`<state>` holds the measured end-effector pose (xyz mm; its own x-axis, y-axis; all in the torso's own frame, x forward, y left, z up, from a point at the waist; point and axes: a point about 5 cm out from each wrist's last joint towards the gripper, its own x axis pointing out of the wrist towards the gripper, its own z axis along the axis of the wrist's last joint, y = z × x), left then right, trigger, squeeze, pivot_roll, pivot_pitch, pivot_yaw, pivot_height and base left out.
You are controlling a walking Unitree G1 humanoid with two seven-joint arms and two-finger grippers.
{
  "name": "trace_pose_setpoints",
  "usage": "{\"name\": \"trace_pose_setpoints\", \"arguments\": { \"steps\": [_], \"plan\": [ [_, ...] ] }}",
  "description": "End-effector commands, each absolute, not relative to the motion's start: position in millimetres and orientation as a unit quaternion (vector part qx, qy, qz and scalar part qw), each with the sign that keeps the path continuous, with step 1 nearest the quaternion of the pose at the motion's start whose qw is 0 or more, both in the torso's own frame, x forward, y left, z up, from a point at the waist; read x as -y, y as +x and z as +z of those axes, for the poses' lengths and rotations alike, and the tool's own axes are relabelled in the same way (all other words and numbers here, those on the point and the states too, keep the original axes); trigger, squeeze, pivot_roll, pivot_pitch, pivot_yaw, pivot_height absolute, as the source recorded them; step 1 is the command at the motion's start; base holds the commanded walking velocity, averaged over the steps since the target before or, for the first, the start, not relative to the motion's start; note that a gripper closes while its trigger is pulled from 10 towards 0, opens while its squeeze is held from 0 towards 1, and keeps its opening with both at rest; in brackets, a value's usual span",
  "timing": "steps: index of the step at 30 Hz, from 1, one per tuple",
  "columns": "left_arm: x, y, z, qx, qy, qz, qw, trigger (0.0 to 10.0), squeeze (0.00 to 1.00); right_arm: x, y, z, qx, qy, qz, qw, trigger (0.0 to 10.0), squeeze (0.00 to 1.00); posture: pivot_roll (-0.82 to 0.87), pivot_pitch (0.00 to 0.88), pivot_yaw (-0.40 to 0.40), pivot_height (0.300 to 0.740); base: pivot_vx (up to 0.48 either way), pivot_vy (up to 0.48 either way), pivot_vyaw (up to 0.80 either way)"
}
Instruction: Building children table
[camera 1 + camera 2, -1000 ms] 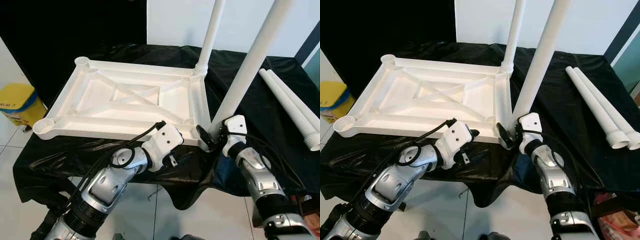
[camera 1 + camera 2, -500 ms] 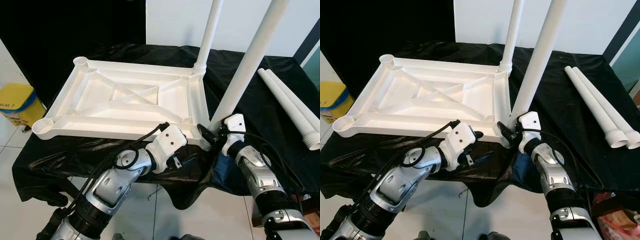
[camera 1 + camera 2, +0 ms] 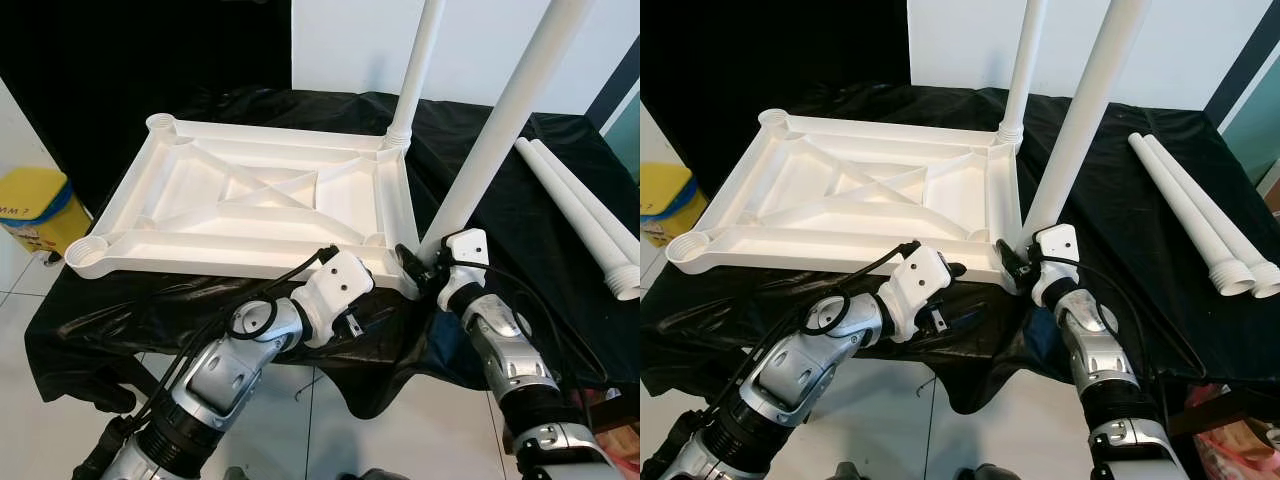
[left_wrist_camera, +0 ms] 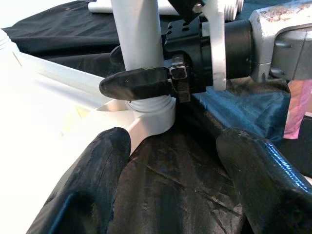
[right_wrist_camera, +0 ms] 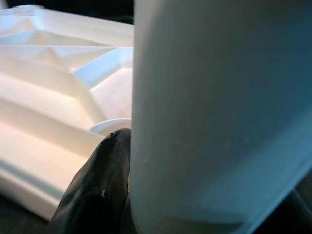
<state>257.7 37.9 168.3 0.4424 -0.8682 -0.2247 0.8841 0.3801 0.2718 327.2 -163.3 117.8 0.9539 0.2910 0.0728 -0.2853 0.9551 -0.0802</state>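
We see our right claw [image 3: 418, 264] closed around the base of a long white plastic tube leg [image 3: 492, 128], right where it enters the near right corner socket of the upside-down white plastic ribbed tabletop [image 3: 250, 205]. One black finger [image 4: 139, 83] presses against the tube just above the socket collar. The leg rises steeply from that claw, leaning a little to our right.

Our left claw [image 4: 175, 161] hovers just beside the right one, at the tabletop's near edge, fingers spread wide and holding nothing; the socket corner sits between and beyond its two pads.

A second white tube leg [image 3: 418, 65] stands upright in the far right corner, beyond the right claw. Two more loose white tube legs [image 3: 580, 215] lie side by side on the black-draped table [image 3: 520, 200], well apart to the right claw's right. A yellow bin [image 3: 35, 205] stands on the floor far left of the left claw.
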Motion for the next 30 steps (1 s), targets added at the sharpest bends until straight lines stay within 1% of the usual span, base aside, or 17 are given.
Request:
{"name": "trace_pose_setpoints", "arguments": {
  "steps": [1, 2, 6, 11, 13, 15, 18, 30],
  "plan": [
    [-37.4, 258.2, 164.7, -0.025, 0.185, -0.527, 0.829, 10.0, 0.00, 167.3, 320.9, 95.3, -0.013, -0.023, 0.091, 0.995, 10.0, 0.00, 0.04, 0.095, -0.086, 0.740, 0.000, 0.000, 0.00],
    [-37.4, 258.2, 164.7, -0.025, 0.185, -0.527, 0.829, 10.0, 0.00, 167.3, 320.9, 95.3, -0.013, -0.023, 0.091, 0.995, 10.0, 0.00, 0.04, 0.095, -0.086, 0.740, 0.000, 0.000, 0.00],
    [-37.3, 258.2, 165.1, -0.024, 0.186, -0.529, 0.828, 10.0, 0.00, 159.1, 316.6, 83.1, -0.038, -0.002, -0.016, 0.999, 10.0, 0.00, 0.04, 0.088, -0.087, 0.740, 0.000, 0.000, 0.00],
    [-37.2, 258.2, 165.3, -0.023, 0.187, -0.529, 0.828, 10.0, 0.00, 156.8, 315.4, 80.4, -0.045, 0.005, -0.053, 0.998, 10.0, 0.00, 0.04, 0.088, -0.087, 0.740, 0.000, 0.000, 0.00],
    [-36.8, 258.0, 165.5, -0.022, 0.187, -0.529, 0.827, 10.0, 0.00, 149.1, 314.0, 80.9, -0.042, 0.019, -0.085, 0.995, 10.0, 0.00, 0.04, 0.085, -0.087, 0.740, 0.000, 0.000, 0.00],
    [-36.8, 258.0, 165.5, -0.022, 0.187, -0.529, 0.827, 10.0, 0.00, 149.1, 314.0, 80.9, -0.042, 0.019, -0.085, 0.995, 10.0, 0.00, 0.04, 0.085, -0.087, 0.740, 0.000, 0.000, 0.00],
    [-36.9, 257.8, 165.8, -0.022, 0.188, -0.530, 0.827, 10.0, 0.00, 139.2, 314.4, 85.7, -0.028, 0.030, -0.069, 0.997, 10.0, 0.00, 0.04, 0.086, -0.081, 0.740, 0.000, 0.000, 0.00],
    [-38.6, 256.9, 166.2, -0.022, 0.190, -0.524, 0.830, 10.0, 0.00, 132.4, 317.0, 96.9, -0.002, 0.029, -0.050, 0.998, 10.0, 0.00, 0.06, 0.095, -0.096, 0.740, 0.000, 0.000, 0.00]
  ]
}}
